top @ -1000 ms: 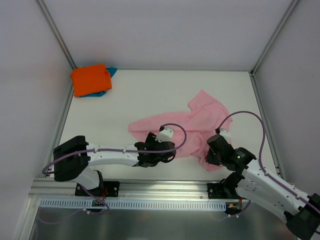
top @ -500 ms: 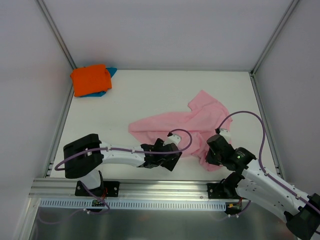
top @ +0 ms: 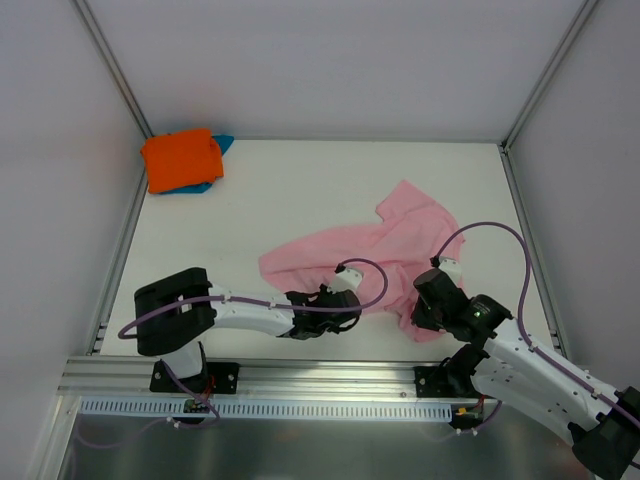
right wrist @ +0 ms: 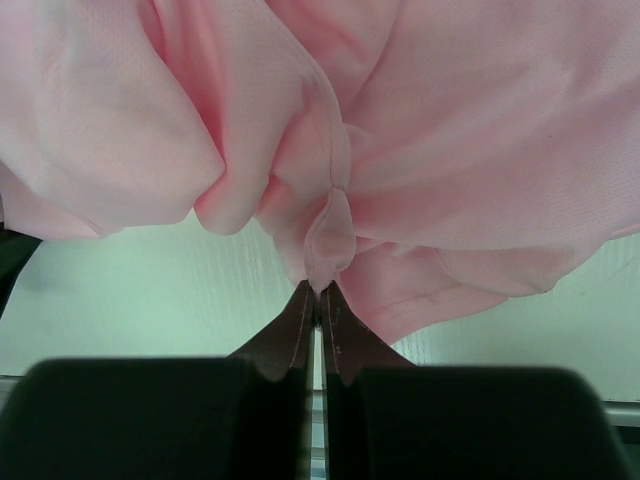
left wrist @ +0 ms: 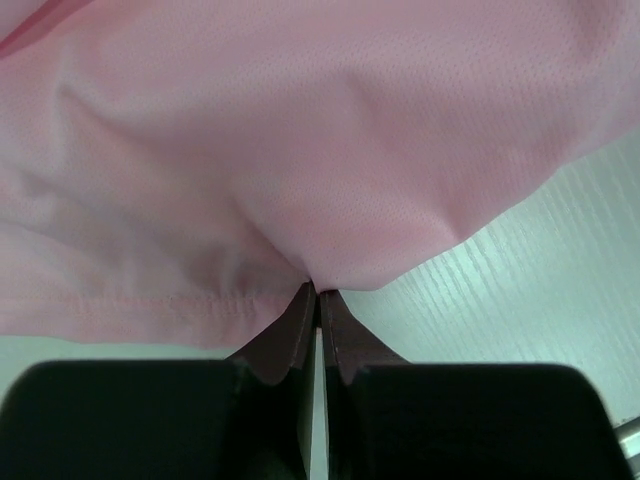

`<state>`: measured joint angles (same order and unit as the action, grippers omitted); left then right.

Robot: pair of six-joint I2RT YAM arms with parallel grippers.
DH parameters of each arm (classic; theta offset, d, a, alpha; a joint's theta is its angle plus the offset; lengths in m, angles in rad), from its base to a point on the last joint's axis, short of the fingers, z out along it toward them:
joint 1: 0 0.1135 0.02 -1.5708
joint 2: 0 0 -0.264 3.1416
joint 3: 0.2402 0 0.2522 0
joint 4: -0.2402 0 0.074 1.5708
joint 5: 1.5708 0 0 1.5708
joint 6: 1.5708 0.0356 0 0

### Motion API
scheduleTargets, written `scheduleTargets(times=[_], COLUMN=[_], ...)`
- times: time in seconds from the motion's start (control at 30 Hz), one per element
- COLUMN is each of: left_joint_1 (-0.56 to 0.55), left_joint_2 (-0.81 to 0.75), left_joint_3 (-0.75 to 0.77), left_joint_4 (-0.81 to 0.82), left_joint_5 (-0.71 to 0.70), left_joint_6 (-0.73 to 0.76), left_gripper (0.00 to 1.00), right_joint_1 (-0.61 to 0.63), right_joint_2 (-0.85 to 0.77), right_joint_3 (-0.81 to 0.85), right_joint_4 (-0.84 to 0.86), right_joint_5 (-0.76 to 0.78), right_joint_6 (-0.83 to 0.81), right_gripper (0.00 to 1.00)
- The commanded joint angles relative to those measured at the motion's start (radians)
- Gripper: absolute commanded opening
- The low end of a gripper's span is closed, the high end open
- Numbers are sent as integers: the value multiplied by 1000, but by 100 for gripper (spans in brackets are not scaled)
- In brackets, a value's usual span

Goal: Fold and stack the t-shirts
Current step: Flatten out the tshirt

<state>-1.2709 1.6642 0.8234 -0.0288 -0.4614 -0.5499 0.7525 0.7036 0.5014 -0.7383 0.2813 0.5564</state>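
A light pink t-shirt lies crumpled across the middle and right of the table. My left gripper is at its near edge, shut on a fold of the pink cloth close to the hem. My right gripper is shut on a pinched ridge of the same pink t-shirt at its near right corner. A bright orange t-shirt lies folded at the far left corner on top of a teal-blue t-shirt, of which only the edges show.
White side walls and metal posts close in the table on the left, right and back. A metal rail runs along the near edge by the arm bases. Purple cables loop above both wrists.
My left gripper slid right along the shirt's near edge and closed on the pink cloth. The shirt's left edge shifted slightly. The right arm kept still.
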Motion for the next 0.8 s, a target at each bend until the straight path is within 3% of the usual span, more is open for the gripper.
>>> scheduleTargets(times=[0.0,0.07,0.2,0.37,0.57,0.77], left_joint_1=[4,2,2,21,117,238], left_joint_2=[33,-9,-249,-447,-452,-443], left_joint_3=[-41,-44,-47,5,55,88], left_joint_4=[-121,-166,-301,-520,-592,-545], left_joint_5=[-112,-140,-226,-426,-552,-605], left_joint_6=[-33,-64,-102,-91,-24,88], left_gripper=[0,0,0,0,0,0], right_joint_1=[7,5,7,5,7,5], right_joint_2=[-10,-10,-13,-4,4,-33], right_joint_3=[23,23,22,20,14,20], right_joint_4=[-4,-6,-6,13,39,-12], right_joint_5=[29,29,33,29,9,30], right_joint_6=[-7,-9,-12,-13,-12,-21], right_gripper=[0,1,1,0,0,0])
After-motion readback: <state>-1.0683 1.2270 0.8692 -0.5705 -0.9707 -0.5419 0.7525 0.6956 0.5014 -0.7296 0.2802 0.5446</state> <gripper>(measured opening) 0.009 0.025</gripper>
